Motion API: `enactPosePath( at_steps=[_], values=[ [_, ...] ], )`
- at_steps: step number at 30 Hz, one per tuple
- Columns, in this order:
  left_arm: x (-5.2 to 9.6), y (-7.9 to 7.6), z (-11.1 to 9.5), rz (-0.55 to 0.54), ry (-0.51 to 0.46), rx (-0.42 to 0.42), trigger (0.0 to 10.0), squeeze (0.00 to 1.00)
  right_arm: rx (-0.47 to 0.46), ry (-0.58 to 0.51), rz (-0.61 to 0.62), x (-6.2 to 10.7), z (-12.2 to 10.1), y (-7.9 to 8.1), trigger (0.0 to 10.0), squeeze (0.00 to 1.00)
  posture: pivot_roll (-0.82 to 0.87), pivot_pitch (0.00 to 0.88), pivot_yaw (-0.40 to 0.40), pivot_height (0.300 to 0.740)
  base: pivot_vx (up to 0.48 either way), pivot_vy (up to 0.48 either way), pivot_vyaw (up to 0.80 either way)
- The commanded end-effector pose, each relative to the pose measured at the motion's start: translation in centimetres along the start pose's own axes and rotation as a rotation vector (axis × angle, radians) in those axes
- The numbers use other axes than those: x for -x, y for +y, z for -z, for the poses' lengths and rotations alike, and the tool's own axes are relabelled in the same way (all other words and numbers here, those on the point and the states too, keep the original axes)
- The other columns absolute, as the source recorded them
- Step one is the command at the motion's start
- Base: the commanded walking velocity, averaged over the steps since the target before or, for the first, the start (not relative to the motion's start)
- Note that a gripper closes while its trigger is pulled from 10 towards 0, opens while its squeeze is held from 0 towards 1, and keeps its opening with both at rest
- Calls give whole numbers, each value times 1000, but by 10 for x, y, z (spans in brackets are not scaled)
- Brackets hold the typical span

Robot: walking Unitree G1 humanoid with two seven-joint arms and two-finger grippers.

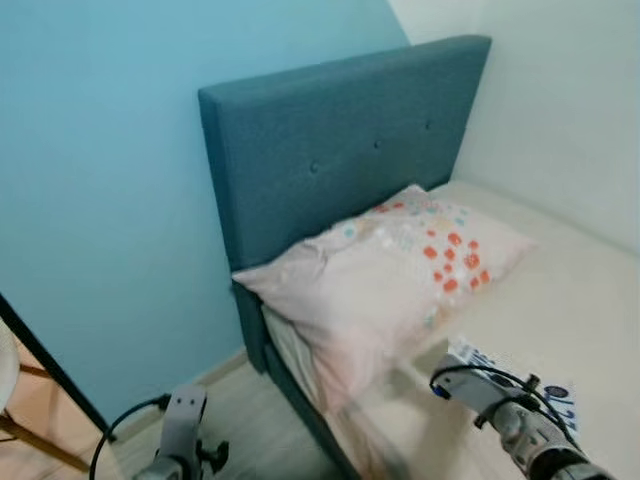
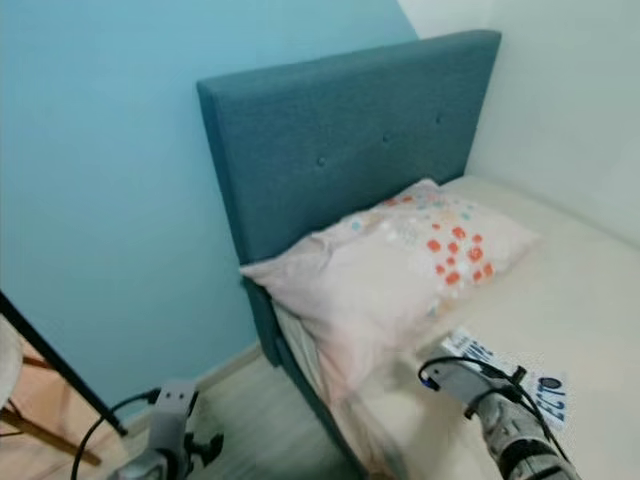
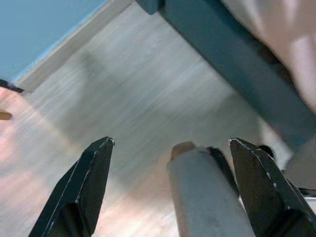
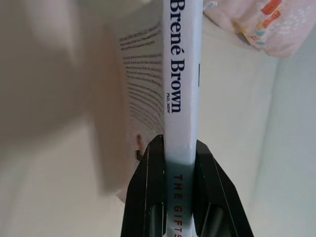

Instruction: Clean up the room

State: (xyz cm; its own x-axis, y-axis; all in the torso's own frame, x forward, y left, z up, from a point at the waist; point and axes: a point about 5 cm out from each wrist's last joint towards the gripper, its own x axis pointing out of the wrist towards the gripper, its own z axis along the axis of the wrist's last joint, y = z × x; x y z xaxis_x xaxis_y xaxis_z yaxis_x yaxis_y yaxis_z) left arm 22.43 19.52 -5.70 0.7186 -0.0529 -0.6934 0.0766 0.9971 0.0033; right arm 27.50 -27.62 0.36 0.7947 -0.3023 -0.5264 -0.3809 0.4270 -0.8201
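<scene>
A white book (image 4: 181,74) with "Brené Brown" on its spine is clamped by the spine in my right gripper (image 4: 178,143). In the eye views the book (image 2: 500,362) hangs just above the cream mattress (image 1: 590,300), near the pillow's lower corner, at the end of my right arm (image 1: 510,410). A pale pillow (image 1: 400,265) with orange and teal dots leans against the blue headboard (image 1: 330,150). My left gripper (image 3: 171,141) hangs open over the wooden floor (image 3: 148,89) beside the bed, holding nothing.
The blue bed frame (image 3: 237,64) runs close by the left gripper. A light blue wall (image 1: 100,180) stands left of the bed. A black slanted bar (image 1: 50,370) and a wooden chair leg (image 1: 30,440) are at the far left.
</scene>
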Motion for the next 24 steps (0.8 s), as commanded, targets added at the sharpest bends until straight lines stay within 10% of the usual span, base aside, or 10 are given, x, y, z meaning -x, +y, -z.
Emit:
enactPosePath(
  at_steps=[1, 15, 19, 24],
  values=[
    [1, 6, -1, -13, -2, -20, 10000, 0, -5, -8, 16, -1, -2, -3, 10000, 0, -105, 0, -1, 604, 0, 0, 0],
    [1, 12, -7, -22, -31, -48, 10000, 0, -98, -92, -86, 4, -23, 26, 10000, 0, -79, 6, 9, 567, 0, 0, 0],
    [2, 14, -5, -21, -27, -64, 10000, 0, -446, -163, -289, 9, -59, 47, 10000, 0, -69, 15, 12, 567, 0, 0, 0],
    [3, 14, -5, -22, -27, -70, 10000, 0, -481, -167, -301, 8, -63, 46, 10000, 0, -68, 17, 12, 567, 0, 0, 0]
  ],
)
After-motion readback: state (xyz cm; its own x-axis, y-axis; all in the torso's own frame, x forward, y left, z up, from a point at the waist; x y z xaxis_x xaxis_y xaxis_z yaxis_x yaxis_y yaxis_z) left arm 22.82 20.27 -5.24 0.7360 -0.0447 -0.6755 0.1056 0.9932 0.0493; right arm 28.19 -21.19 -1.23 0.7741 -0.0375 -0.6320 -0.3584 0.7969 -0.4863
